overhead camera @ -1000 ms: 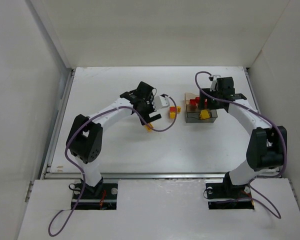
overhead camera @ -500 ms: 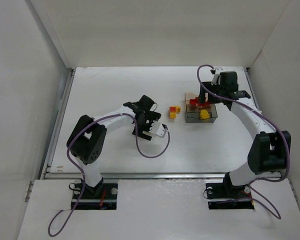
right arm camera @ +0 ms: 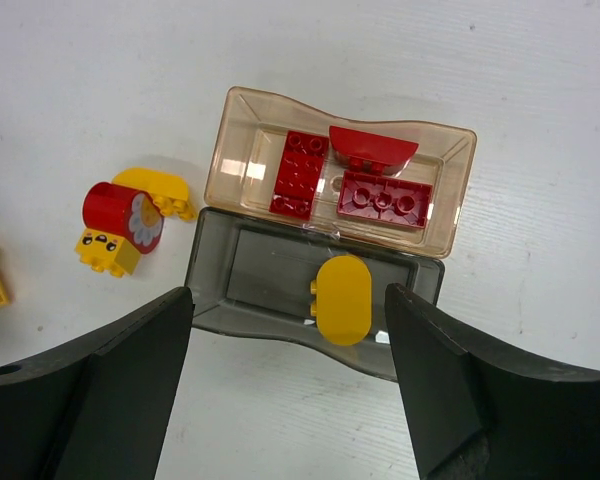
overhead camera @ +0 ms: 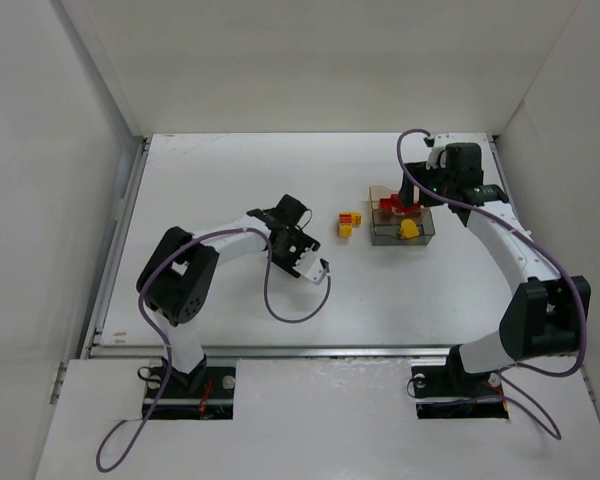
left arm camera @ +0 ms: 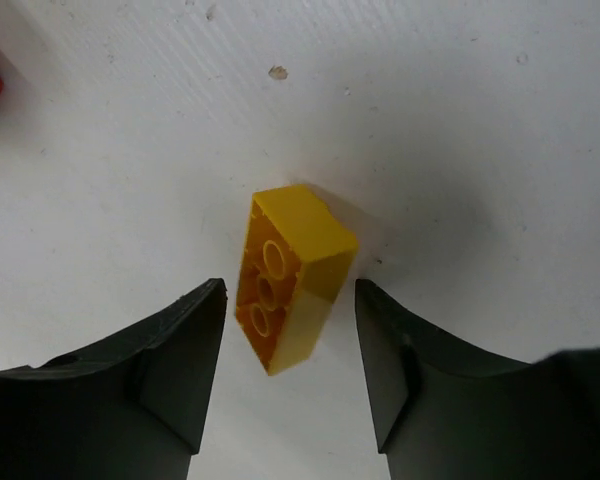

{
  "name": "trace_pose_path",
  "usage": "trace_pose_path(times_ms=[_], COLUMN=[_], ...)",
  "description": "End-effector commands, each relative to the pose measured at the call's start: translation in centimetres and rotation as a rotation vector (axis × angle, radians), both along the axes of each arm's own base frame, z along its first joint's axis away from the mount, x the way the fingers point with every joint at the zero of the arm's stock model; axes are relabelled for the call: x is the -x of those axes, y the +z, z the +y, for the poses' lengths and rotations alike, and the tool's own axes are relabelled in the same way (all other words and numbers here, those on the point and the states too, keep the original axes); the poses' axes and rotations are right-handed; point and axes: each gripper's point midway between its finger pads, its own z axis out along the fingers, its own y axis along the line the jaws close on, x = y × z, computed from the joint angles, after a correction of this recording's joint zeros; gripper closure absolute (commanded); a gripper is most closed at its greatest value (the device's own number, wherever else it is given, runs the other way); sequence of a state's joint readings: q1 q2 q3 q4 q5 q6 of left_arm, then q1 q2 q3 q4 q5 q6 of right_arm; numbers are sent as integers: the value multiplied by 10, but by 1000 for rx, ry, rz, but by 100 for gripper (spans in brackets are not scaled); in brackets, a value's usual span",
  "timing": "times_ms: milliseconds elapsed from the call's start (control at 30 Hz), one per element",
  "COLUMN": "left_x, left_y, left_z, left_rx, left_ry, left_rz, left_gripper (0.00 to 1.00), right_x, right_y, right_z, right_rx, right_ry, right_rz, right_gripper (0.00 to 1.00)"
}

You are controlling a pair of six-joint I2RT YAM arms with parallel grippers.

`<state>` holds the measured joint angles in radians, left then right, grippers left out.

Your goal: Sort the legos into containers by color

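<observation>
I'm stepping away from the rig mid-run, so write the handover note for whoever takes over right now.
Left gripper: open, fingers either side of a yellow brick that lies on the table; not yet gripped.
Right gripper: open, empty, above the two trays.
Done: three red legos in the tan tray, one yellow piece in the grey tray.
Left: the yellow brick, plus a red-and-yellow cluster on the table beside the trays.

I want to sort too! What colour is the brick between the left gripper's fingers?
Yellow. The brick shows best in the left wrist view.
</observation>
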<state>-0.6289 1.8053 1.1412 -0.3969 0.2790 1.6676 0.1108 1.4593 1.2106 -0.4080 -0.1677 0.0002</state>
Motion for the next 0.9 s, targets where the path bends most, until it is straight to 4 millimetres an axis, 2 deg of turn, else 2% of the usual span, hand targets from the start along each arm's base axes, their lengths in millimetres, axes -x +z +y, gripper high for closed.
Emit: trace_pose_path(times_ms=[0,133,233,267,367,400,533,600,700,767,867], left_x=[8,9,13,13,8,9,10,8,-9,-28,-42], left_y=[-12,-16,-21,-21,-21,-22,-22,-18,13,31,51], left_z=[-1,0,-2,-2,-1,1,1,-6,-23,-29,-34], left_rx=[-21,-49,-62,-64,-79,-75,-55,-4,149,235,320], left_ry=[-59,-109,-139,-149,-132,-99,-2,73,246,333,484], left_rz=[17,26,34,30,22,35,64,86,116,120,141], left_gripper=[51,56,67,72,97,100,100,100,100,100,100], right_x=[-6,-7,-7,-7,-7,-7,-7,-5,-6,-7,-6], right_y=[16,20,20,20,20,20,20,18,22,27,35], right_z=[4,6,7,7,5,5,5,6,8,9,14], right_rx=[-11,-18,-17,-17,-3,-3,-3,-8,-14,-20,-37], right_ry=[29,38,50,50,47,47,47,54,62,69,92], right_rz=[-62,-70,-73,-73,-76,-76,-76,-66,-75,-83,-100], right_gripper=[17,17,17,17,17,17,17,17,17,17,17])
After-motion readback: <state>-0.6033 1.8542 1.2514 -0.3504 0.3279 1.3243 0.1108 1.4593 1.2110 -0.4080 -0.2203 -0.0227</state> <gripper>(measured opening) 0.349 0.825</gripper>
